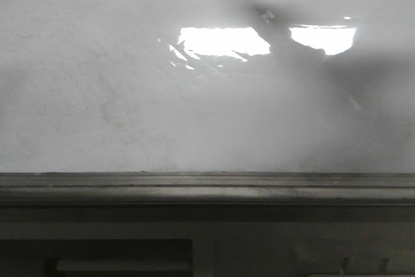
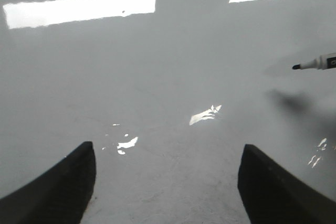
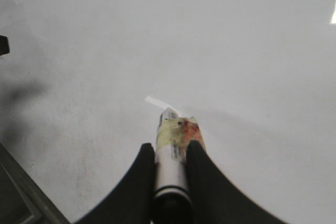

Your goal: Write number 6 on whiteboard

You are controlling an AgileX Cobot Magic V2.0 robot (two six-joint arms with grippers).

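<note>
The whiteboard (image 1: 97, 95) is glossy white with faint grey smudges and bright glare; its grey metal edge (image 1: 207, 186) runs along the front. No black marker lines show on it, so the number 6 is not in view. My right gripper (image 3: 170, 148) is shut on a white marker with a dark end (image 3: 170, 174), which points at the board (image 3: 220, 40). The marker's black tip (image 2: 315, 63) also shows in the left wrist view, well above the board's surface (image 2: 168, 93). My left gripper (image 2: 167, 148) is open and empty over the board.
A dark blurred shadow (image 1: 259, 11) lies across the board near the glare patches (image 1: 220, 40). Below the metal edge is a dark frame with a slot (image 1: 117, 257). The board's edge (image 3: 21, 198) shows in the right wrist view.
</note>
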